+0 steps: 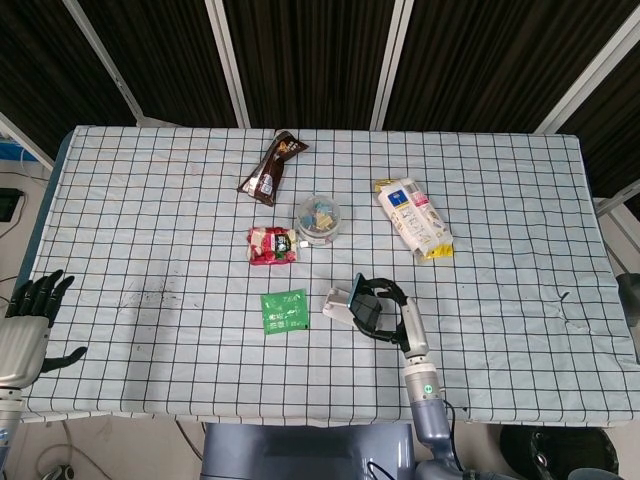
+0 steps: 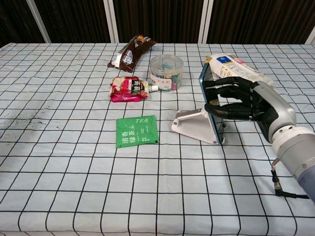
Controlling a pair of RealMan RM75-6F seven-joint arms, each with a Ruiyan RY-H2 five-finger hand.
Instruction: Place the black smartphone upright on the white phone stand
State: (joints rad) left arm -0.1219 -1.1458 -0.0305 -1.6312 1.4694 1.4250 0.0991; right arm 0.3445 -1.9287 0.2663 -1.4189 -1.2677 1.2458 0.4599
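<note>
The black smartphone point(image 2: 208, 101) stands on edge against the white phone stand point(image 2: 193, 125), leaning back over it near the table's front middle. My right hand point(image 2: 243, 101) grips the phone from the right, fingers point(image 2: 221, 93) and thumb at its edges. From the head view the phone point(image 1: 360, 297) shows as a thin dark slab over the stand point(image 1: 337, 304), with the right hand point(image 1: 385, 312) just to the right of it. My left hand point(image 1: 28, 322) hangs at the table's front left corner, fingers apart and holding nothing.
A green tea sachet point(image 2: 136, 131) lies left of the stand. Behind it sit a red snack packet point(image 2: 127, 89), a clear round tub point(image 2: 166, 73), a brown wrapper point(image 2: 131, 52) and a white and yellow packet point(image 2: 236, 68). A thin cable point(image 2: 285, 189) trails by my right wrist.
</note>
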